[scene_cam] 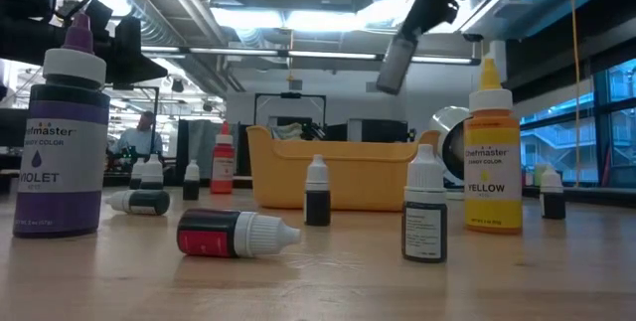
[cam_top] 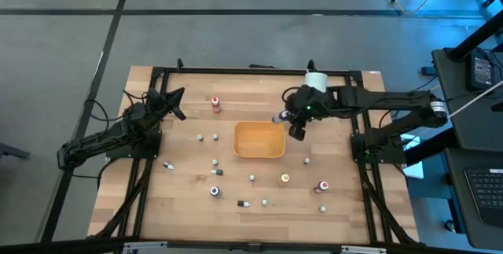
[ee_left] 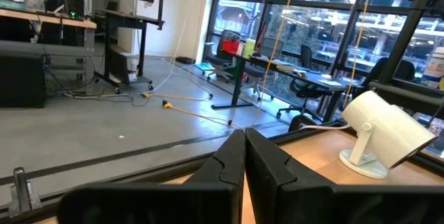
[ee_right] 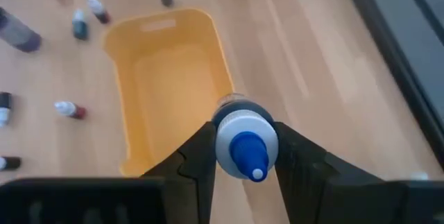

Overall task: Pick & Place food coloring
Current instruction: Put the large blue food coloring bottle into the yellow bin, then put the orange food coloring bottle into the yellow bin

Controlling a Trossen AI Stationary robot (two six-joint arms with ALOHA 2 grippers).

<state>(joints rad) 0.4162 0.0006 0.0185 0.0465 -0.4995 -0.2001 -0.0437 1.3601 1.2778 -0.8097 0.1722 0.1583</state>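
Observation:
My right gripper [cam_top: 288, 120] hangs above the table by the far right corner of the orange tray [cam_top: 259, 140], shut on a small food coloring bottle [ee_right: 244, 141] that has a white cap and a blue tip. Several other food coloring bottles stand or lie on the wood around the tray, among them a red one [cam_top: 215, 104], a yellow one [scene_cam: 491, 157] and a violet one [scene_cam: 62, 142]. My left gripper [ee_left: 244, 156] waits shut at the table's far left [cam_top: 179, 101], holding nothing. My right gripper pinches the bottle between its two fingers [ee_right: 198, 151], one on each side of the white cap [ee_right: 229, 128]. The fingers slant downward from the table's right side. The bottle is lifted clear of the table, its blue tip pointing back up toward the wrist and its body hidden behind the cap.
A large white cylinder [cam_top: 316, 79] stands at the far edge behind my right arm. Bare wood lies right of the tray [ee_right: 298, 50]. A black frame runs along the table's edges [cam_top: 251, 71]. One bottle [scene_cam: 234, 234] lies on its side near the front.

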